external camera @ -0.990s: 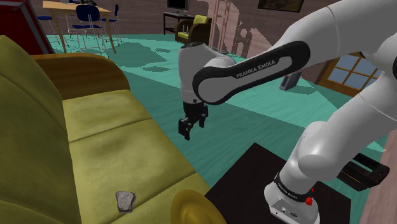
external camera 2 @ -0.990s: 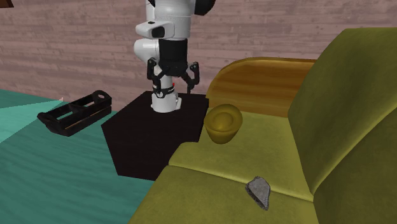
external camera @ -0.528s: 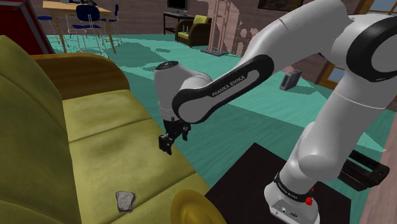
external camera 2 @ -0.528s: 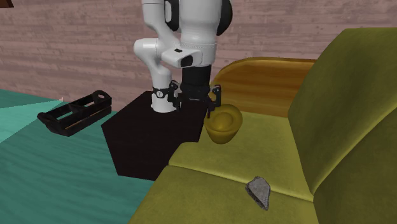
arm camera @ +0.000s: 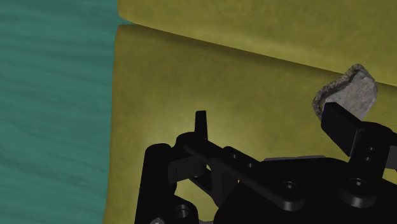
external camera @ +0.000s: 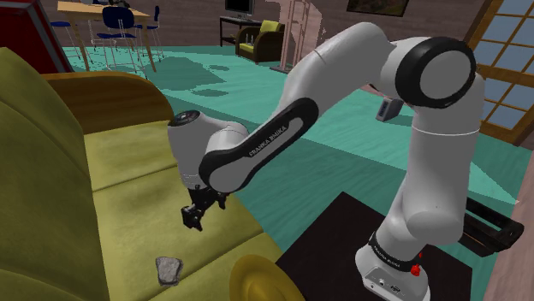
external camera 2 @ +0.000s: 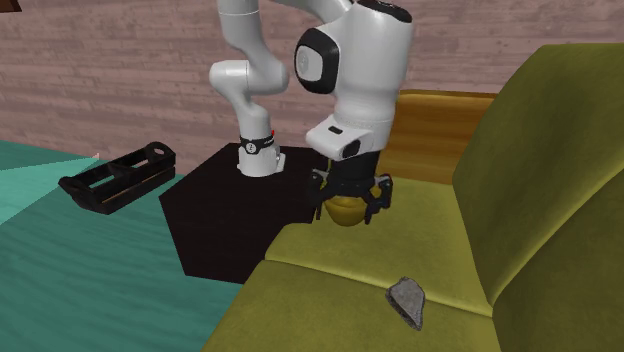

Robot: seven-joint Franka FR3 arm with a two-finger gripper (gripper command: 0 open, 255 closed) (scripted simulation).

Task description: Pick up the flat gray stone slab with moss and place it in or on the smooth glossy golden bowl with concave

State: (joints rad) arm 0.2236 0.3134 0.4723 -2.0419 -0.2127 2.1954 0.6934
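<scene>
**Item 1. Gripper** (external camera: 195,218). Black, two fingers, hanging tips-down over the sofa seat (external camera: 128,171). As far as I can judge it is clear of the cushion. The fingers are spread wide, and the gap between them holds nothing and touches nothing. I read this as an approach stance, opened ahead of the descent so the fingers can straddle the slab.

**Item 2. Stone slab** (external camera: 169,269). Grey, rough-edged, lying flat on the seat cushion, untouched. It sits lower than the gripper, near it but apart. In the wrist view it peeks out just past one fingertip (arm camera: 340,127), off the line of the gap and not between the fingers. I judge the gripper needs a sideways correction before I lower it.

**Item 3. Golden bowl** (external camera: 257,278). Upright, mouth up, on the next cushion at the end nearest the stand. In the second exterior view it sits directly behind the gripper and is partly covered by it. It is close to the slab without touching it, so the carry should be short.

**Item 4. Arm.** White, bent low from the stand, with the wrist turned down to keep the fingers aimed at the cushion.

**Status.** The slab is not yet grasped and the bowl has nothing in it that I can see.
</scene>
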